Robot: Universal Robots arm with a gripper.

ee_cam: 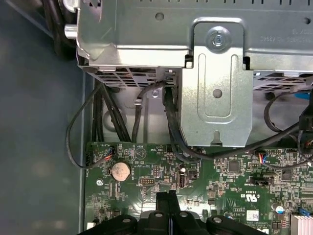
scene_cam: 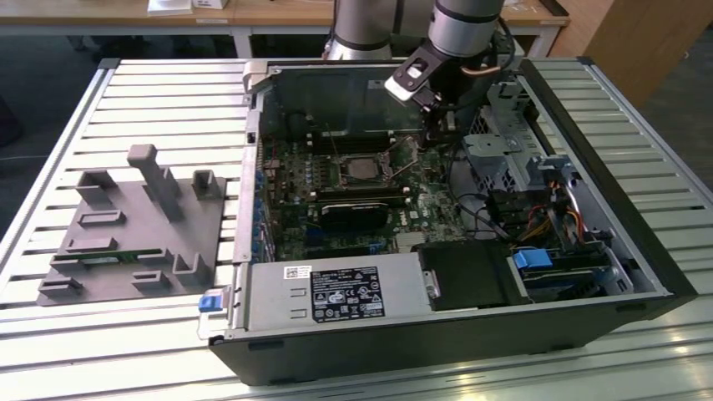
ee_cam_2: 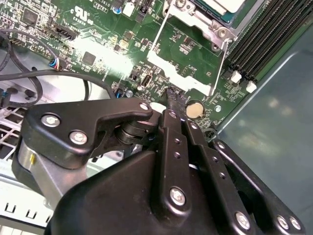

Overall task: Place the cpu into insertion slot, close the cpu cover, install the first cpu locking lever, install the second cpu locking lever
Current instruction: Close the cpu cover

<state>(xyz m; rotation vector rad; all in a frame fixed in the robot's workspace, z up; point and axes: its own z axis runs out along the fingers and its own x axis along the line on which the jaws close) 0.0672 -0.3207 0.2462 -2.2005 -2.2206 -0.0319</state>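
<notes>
– Silvery metal top, so calling that the cpu (ee_cam_2: 222,4), lying flat inside the insertion slot (ee_cam_2: 217,30) on the green circuit board (ee_cam_2: 98,39). Agree?

– Yep, looks seated. Also spotting the cpu cover (ee_cam_2: 178,73) standing open, lifted off the socket, with green board visible through its square cutout.

– And the gripper (ee_cam_2: 173,98)?

– Hovering right at the cover's free edge, just beside the round coin battery (ee_cam_2: 194,110). Got its 2 fingers (ee_cam: 162,203) pressed together, with only 1 thin seam between them in the first wrist view. Nothing visibly clamped. Can't tell whether touching the cover or just short of it.

– Anything else worth noting?

– Long black memory slots (ee_cam_2: 264,34) running alongside the socket. Over on the exterior view's left, a grey plastic fixture (scene_cam: 134,225), lying apart from the open computer case (scene_cam: 446,334) on the same slatted table (scene_cam: 167,92).
</notes>
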